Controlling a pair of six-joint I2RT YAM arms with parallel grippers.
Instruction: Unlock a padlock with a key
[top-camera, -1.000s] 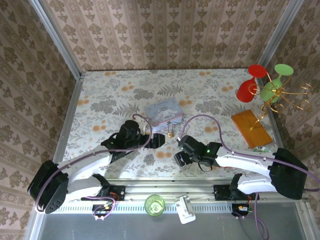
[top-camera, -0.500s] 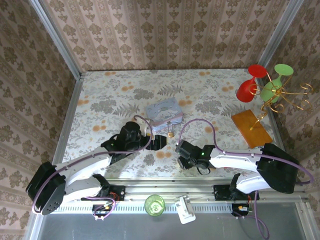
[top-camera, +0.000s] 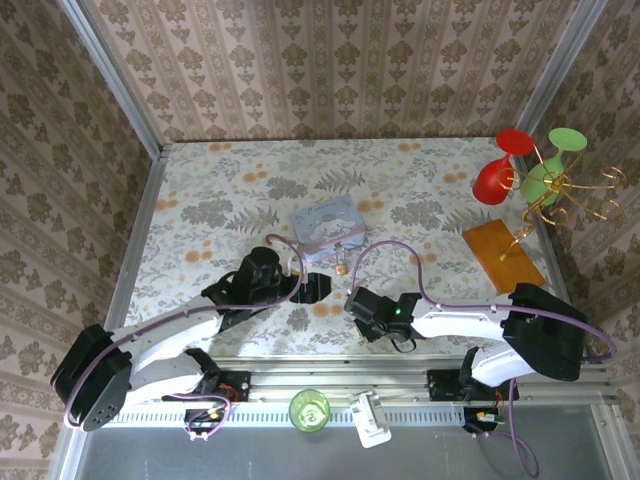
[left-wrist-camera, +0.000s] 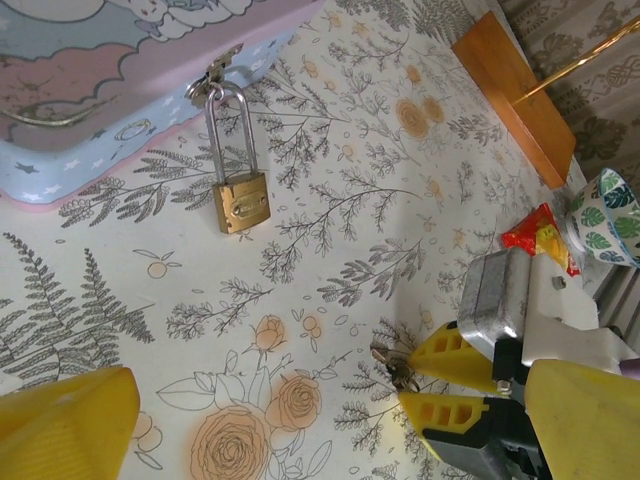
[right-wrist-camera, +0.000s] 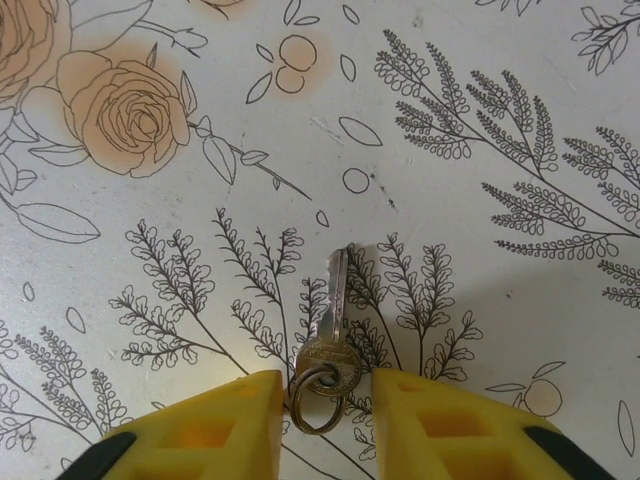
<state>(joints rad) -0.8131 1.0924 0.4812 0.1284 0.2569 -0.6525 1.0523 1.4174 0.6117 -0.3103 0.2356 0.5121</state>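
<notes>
A small brass padlock (left-wrist-camera: 242, 203) with a silvery shackle hangs from the hasp of the pale blue picture tin (left-wrist-camera: 100, 90) and lies flat on the floral table (top-camera: 200, 200). From above, the padlock (top-camera: 342, 268) is just in front of the tin (top-camera: 328, 226). A silver key (right-wrist-camera: 335, 320) on a small ring lies flat on the table. My right gripper (right-wrist-camera: 325, 385) is low over it with a yellow finger on each side of the key's head, still slightly apart from it. The left gripper (left-wrist-camera: 320, 430) stands wide open and holds nothing, a short way before the padlock.
An orange wooden base (top-camera: 503, 256) with a gold wire stand holding red and green cups (top-camera: 500, 170) is at the right. A red packet (left-wrist-camera: 540, 232) and a leaf-patterned bowl (left-wrist-camera: 608, 205) sit near the right arm. A green cup (top-camera: 309, 410) stands by the front rail.
My right gripper has come down towards the key and its jaws have narrowed around the key's head. The left arm has hardly moved.
</notes>
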